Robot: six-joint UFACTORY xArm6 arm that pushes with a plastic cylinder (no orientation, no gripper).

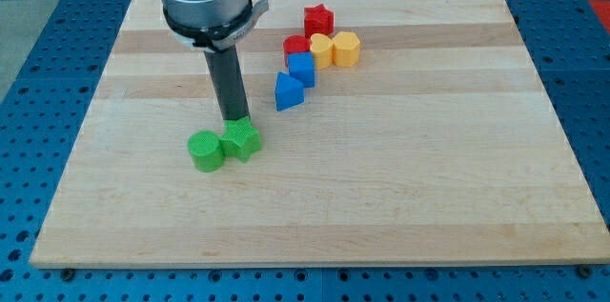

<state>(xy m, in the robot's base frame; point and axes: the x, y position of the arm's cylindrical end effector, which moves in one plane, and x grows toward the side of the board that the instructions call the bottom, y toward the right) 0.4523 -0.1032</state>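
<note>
Wooden board point(400, 178) on blue pegboard, upright rod's tip point(236, 119) touched green star block point(242, 139), green cylinder point(205, 151) beside, no pincer fitted.

green blocks point(223, 144), pale wooden board point(429, 169)

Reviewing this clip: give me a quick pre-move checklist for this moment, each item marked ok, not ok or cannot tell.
1. My tip in view: ok, its end sits at the top edge of the green star block.
2. Tip touching that block: cannot tell.
3. Green pair together: ok, the green round block touches the star block on the view's left.
4. Other blocks apart from the tip: ok, the nearest, a blue block, lies to the view's upper right.
5. All blocks on the wooden board: ok.
</note>
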